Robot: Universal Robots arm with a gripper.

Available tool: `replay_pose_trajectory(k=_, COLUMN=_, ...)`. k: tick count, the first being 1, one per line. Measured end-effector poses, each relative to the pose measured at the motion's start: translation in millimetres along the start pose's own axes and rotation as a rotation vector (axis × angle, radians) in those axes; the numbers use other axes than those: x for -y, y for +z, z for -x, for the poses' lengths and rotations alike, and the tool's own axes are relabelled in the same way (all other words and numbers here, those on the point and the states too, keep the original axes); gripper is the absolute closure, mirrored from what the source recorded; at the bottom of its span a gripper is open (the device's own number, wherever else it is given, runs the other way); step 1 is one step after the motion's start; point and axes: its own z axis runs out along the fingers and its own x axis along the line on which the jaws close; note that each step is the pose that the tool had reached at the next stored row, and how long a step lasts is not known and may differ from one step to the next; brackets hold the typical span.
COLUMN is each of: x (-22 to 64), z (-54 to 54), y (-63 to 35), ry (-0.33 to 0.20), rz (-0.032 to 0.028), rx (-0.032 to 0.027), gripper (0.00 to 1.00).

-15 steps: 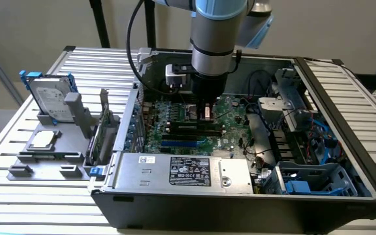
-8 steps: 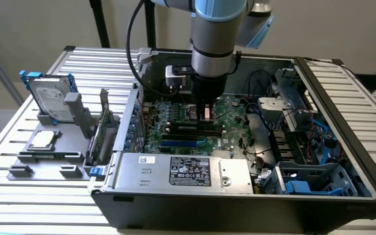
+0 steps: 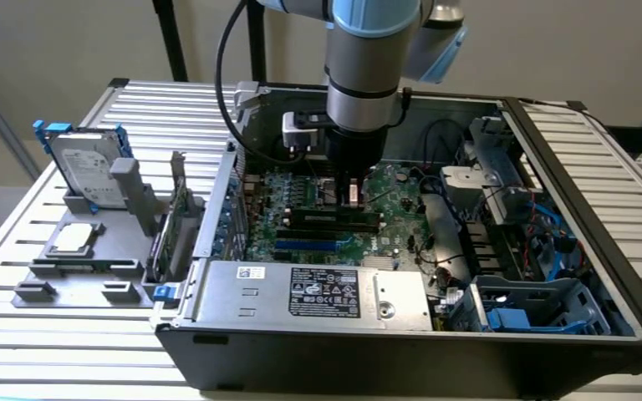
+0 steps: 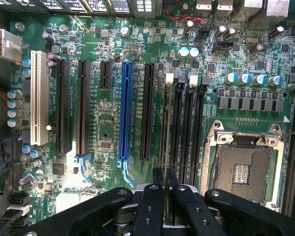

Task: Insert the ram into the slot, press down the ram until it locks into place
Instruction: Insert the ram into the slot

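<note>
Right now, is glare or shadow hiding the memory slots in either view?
Wrist view: uneven light, bright glare on the board at lower left, away from the memory slots, slots readable, memory stick edge-on in the jaws. Exterior view: the arm shades and partly blocks them.

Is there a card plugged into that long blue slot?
No, the blue slot is bare along its whole length, with nothing standing in it.

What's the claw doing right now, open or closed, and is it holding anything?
The claw is closed, holding the ram edge-on between its fingers.
</note>
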Motion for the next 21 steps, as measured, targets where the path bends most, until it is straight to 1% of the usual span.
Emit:
replay_pose_trajectory(k=12, x=0.0, z=0.7, y=0.7, ry=0.012, rz=0.0000, rx=0.0000, gripper=0.86)
replay_pose_trajectory(k=17, x=0.0, z=0.7, y=0.6, ry=0.012, rz=0.0001, rx=-0.0009, gripper=0.86)
replay_pose_trajectory(k=19, x=0.1, z=0.9, y=0.4, ry=0.012, rz=-0.0006, rx=0.0004, gripper=0.86)
replay_pose_trajectory(k=21, x=0.0, z=0.7, y=-1.3, ry=0.012, rz=0.0002, rx=-0.0009, gripper=0.86)
